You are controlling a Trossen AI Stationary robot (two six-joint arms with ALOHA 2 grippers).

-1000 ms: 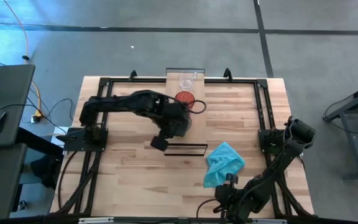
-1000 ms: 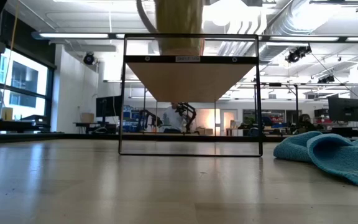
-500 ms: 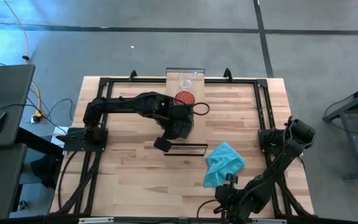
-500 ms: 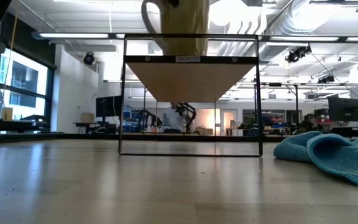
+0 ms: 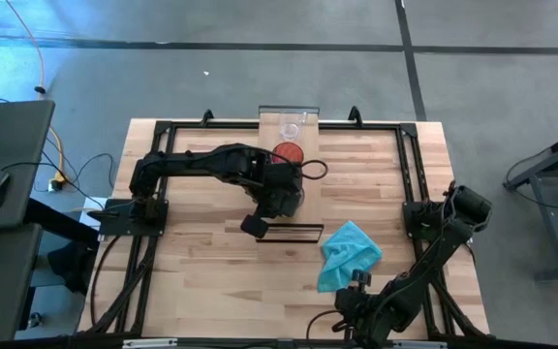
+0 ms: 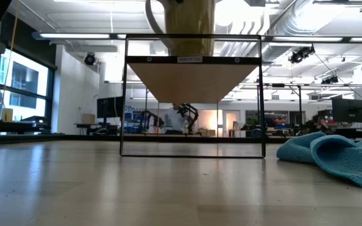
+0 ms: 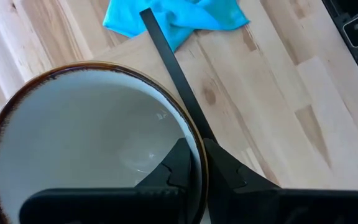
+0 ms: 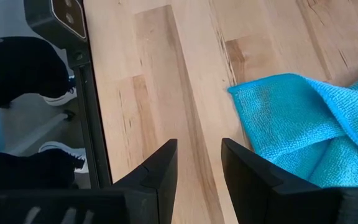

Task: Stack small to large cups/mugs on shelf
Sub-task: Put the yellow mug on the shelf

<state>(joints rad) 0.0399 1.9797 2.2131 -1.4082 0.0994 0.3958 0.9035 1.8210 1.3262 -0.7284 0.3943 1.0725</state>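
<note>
Your left gripper point(image 7: 194, 165) is clamped on the rim of the mug point(image 7: 86, 143), one finger inside the bowl and one outside, and it carries the mug above the near end of the shelf point(image 5: 288, 165). Judge the mug stiff, fairly heavy and glazed-slick, so a rim pinch could let it swing; keep the wrist level, and the wall opposite the handle looks the safest hold. Just beyond the gripper, farther along the shelf, sits the red cup point(image 5: 287, 153), and past that, at the far end, the glass point(image 5: 290, 129), which is likely light, brittle and easy to topple. Off to the gripper's right on the worktop point(image 5: 201, 262) lies the cloth point(image 5: 347, 254). Your right gripper point(image 8: 199, 163) waits at the near right corner, jaws apart and empty, with the cloth just ahead of it.
</note>
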